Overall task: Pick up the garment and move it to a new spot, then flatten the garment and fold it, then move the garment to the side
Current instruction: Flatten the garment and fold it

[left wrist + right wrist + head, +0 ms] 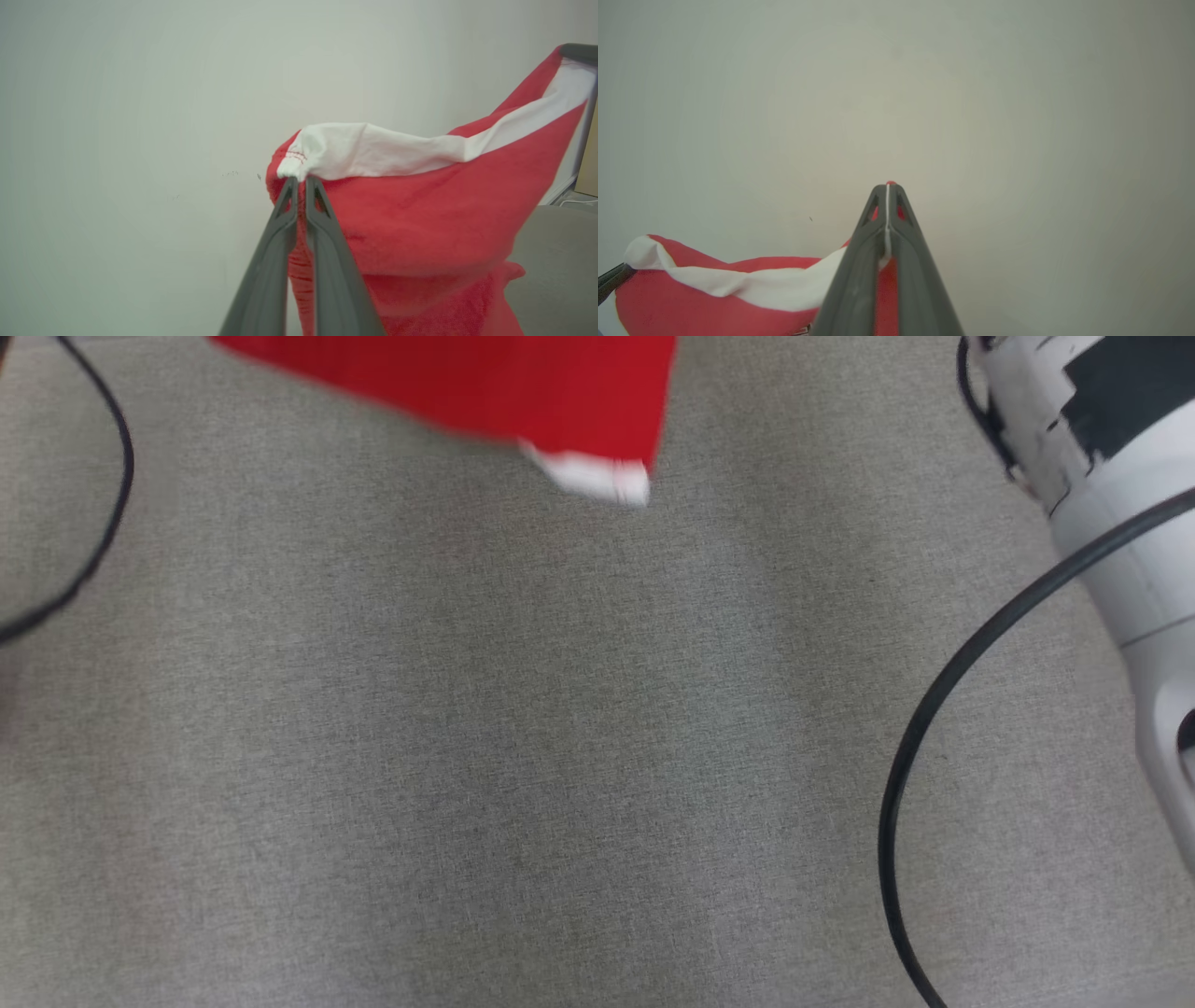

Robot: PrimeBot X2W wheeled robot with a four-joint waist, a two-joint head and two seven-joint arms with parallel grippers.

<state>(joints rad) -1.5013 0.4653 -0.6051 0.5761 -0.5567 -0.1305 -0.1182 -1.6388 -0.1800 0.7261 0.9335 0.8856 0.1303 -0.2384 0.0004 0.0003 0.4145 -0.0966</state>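
Holding garment (420, 233) aloft, transfer step: left fingers (268, 275) pinching white edge, right fingers (857, 284) pinching opposite end. Next, likely: lower onto surface (560, 756), edge taut.

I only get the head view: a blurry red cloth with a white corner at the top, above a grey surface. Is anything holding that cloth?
Observer: Yes. The left wrist view shows the left tool pinched shut on the garment, right at one end of its white band.
Visitor: And the other arm?
Observer: The right tool is shut on the same edge; a sliver of white and red shows at its tip.
Visitor: So it's pulled tight between them?
Observer: No. The white band runs wavy and slack from one tool to the other, and the red part hangs below it.
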